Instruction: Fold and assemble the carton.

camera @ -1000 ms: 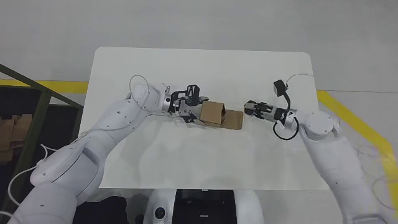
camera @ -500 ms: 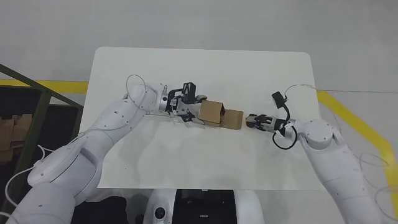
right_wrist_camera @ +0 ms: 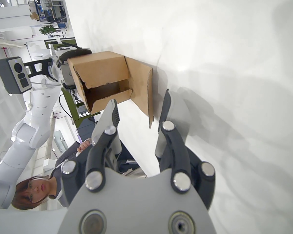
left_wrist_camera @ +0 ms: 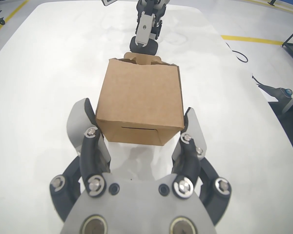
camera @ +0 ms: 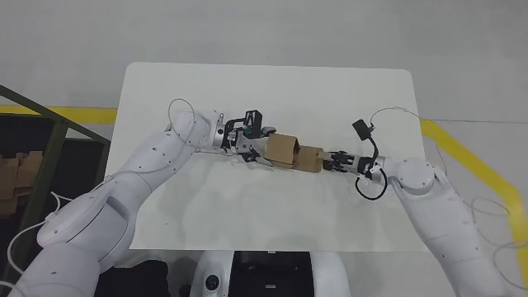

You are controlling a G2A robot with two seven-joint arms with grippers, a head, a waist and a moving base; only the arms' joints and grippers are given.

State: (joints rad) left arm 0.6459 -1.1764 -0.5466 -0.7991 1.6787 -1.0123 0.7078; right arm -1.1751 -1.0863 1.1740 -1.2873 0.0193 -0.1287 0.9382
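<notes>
Cardboard carton (left_wrist_camera: 139, 91) clamped at its closed end by left gripper (left_wrist_camera: 139, 109); right gripper (right_wrist_camera: 140, 97), fingers apart, meets the flap (right_wrist_camera: 139, 79) at the carton's open end.

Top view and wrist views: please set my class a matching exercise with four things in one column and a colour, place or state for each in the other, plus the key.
Things:
1. carton
2. left gripper
3. right gripper
4. table

Descriptions:
A. white
B. open, at the carton's flap end
C. brown, one end not folded shut
D. clamped on the carton's closed end

Pairs: 1-C, 2-D, 3-B, 4-A
</notes>
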